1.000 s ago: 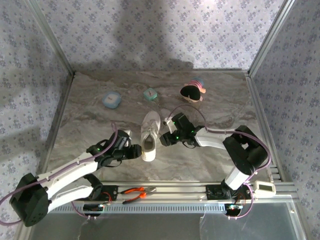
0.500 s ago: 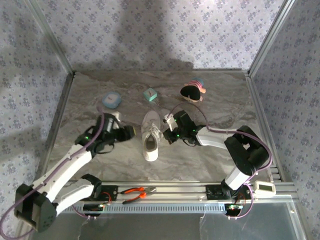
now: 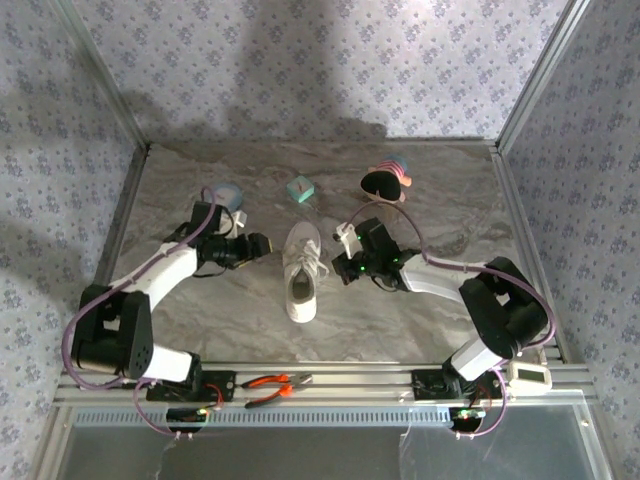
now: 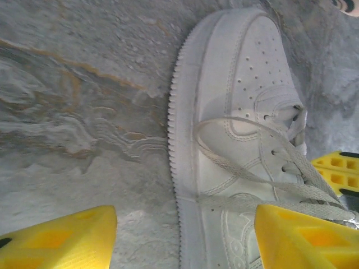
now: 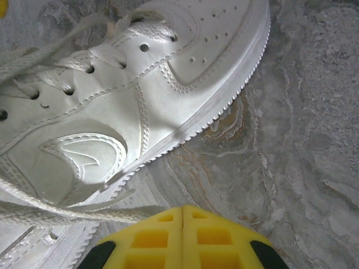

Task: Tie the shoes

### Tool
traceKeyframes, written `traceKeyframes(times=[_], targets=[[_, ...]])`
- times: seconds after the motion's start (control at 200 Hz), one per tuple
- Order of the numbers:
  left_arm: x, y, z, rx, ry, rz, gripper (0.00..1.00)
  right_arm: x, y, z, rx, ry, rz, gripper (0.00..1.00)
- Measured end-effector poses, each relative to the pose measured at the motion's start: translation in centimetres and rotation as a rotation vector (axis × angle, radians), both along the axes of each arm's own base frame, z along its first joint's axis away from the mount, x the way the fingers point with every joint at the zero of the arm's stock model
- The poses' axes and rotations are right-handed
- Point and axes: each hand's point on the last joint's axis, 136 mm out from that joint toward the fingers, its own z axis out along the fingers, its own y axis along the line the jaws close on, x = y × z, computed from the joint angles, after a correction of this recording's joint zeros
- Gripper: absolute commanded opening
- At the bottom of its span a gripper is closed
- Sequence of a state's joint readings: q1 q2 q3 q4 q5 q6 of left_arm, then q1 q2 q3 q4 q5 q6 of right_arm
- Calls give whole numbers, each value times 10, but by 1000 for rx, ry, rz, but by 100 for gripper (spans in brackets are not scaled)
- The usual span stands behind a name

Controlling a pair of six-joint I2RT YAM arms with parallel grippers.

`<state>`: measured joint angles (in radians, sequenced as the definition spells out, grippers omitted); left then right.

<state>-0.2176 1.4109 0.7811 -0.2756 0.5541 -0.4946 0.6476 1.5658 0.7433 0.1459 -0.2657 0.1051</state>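
Note:
The white sneaker (image 3: 303, 270) lies in the middle of the table, toe pointing away from the arm bases and its dark opening toward me. My left gripper (image 3: 266, 243) hovers just left of the shoe. In the left wrist view it (image 4: 179, 241) is open, its yellow fingers (image 4: 56, 241) straddling the shoe's (image 4: 241, 101) sole edge, with a lace loop (image 4: 241, 168) draped over the side. My right gripper (image 3: 338, 268) sits against the shoe's right side. In the right wrist view its fingertips (image 5: 184, 216) are pressed together on a flat white lace (image 5: 67, 212) that runs taut from the shoe (image 5: 112, 112).
At the back stand a blue round item (image 3: 228, 193), partly behind my left arm, a small teal box (image 3: 300, 188) and a dark round object with a pink and blue rim (image 3: 385, 183). Orange-handled pliers (image 3: 275, 383) lie on the front rail. Patterned walls close in three sides.
My left arm swung from the shoe's heel to further back along its left side, jaws wider. My right gripper slid slightly along the right side and closed on the lace.

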Motion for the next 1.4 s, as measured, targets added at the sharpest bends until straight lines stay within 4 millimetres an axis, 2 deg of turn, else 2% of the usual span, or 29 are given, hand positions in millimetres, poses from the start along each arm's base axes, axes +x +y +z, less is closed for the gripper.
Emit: traceKeyframes(times=[0.04,0.2,0.355,0.704,0.899,0.964,1.124,1.204,1.399], targets=[[1,-4,-2,-22,6,-11,61,0,0,0,3,0,-2,1],[10,-20,-16,-111,50,-49,52,0,1,-1,21,4,-18,33],[10,-29,-32,-157,102,-74,48,-7,1,-8,15,15,-12,44],[28,-46,-32,-210,105,-116,47,-11,10,-23,6,31,9,52],[26,-56,-40,-213,124,-138,43,-12,10,-29,-5,43,9,52],[25,-58,-43,-217,137,-139,37,-13,6,-28,-2,38,-4,52],[25,-58,-43,-220,138,-142,2,-19,-24,-24,25,45,-79,54],[25,-59,-41,-219,140,-148,0,-18,-30,-21,38,44,-98,55],[21,-57,-40,-187,149,-164,0,-25,-14,-12,89,37,-41,57]])
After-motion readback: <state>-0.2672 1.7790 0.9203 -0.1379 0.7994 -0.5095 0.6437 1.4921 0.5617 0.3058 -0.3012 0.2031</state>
